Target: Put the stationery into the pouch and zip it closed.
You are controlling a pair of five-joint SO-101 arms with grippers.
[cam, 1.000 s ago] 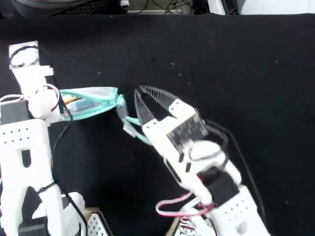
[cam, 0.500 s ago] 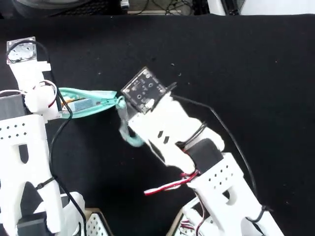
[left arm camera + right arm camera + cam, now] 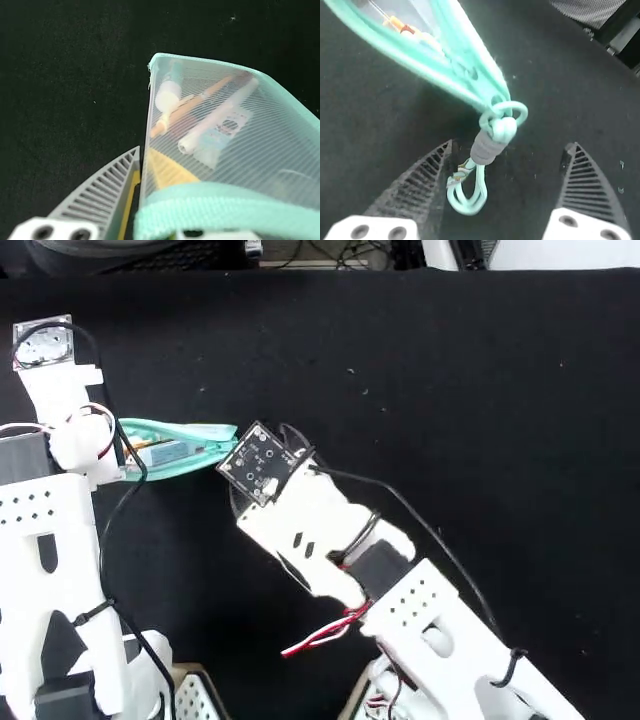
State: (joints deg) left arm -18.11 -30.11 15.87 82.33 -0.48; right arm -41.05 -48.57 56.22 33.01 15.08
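A black-clothed table (image 3: 480, 390) has dark cables (image 3: 330, 252) beyond its far edge.

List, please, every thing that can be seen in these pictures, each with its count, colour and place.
pouch: one, mint green with clear striped sides, held up off the table at its left side.
stationery: several pieces inside the pouch, among them an orange stick, a white pen and a yellow piece.
zip cord: one, mint green loop with a grey wrap, hanging at the pouch's end nearest the right arm.
table cover: one, black, under everything.
left gripper: one, white with a grey finger, closed on one end of the pouch.
right gripper: one, dark ribbed fingers, open, one finger on each side of the zip cord.
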